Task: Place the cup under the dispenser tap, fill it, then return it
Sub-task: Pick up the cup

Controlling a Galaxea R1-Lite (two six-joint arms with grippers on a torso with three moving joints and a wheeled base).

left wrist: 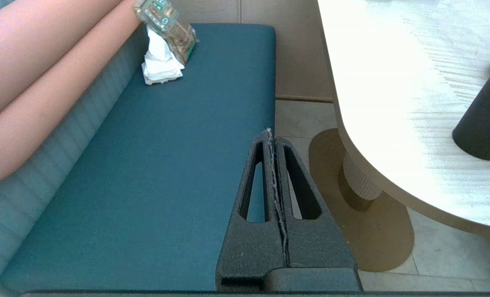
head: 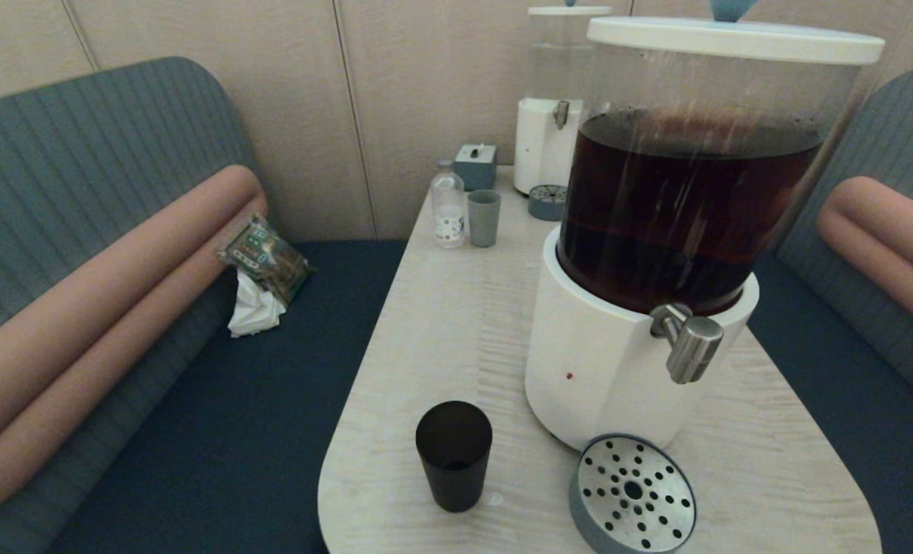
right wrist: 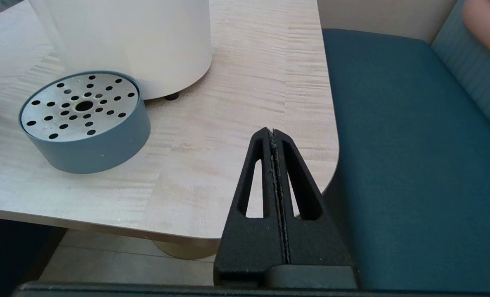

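The black cup [head: 454,455] stands upright on the light wooden table [head: 441,323] near its front edge, left of the round drip tray [head: 631,492]. It also shows at the edge of the left wrist view as a dark cup [left wrist: 485,119]. The brushed-steel dispenser tap [head: 687,342] sticks out from the white base [head: 594,369] of the big tank of dark brown liquid, above the drip tray [right wrist: 84,119]. My left gripper [left wrist: 271,134] is shut and empty, off the table's left side over the bench seat. My right gripper [right wrist: 271,132] is shut and empty above the table's front right corner.
At the back of the table stand a smaller clear-liquid dispenser [head: 556,115], a grey-green cup [head: 484,218], a small bottle [head: 448,204] and a grey box [head: 475,165]. A snack packet with tissue [head: 260,273] lies on the left bench. Blue benches flank the table.
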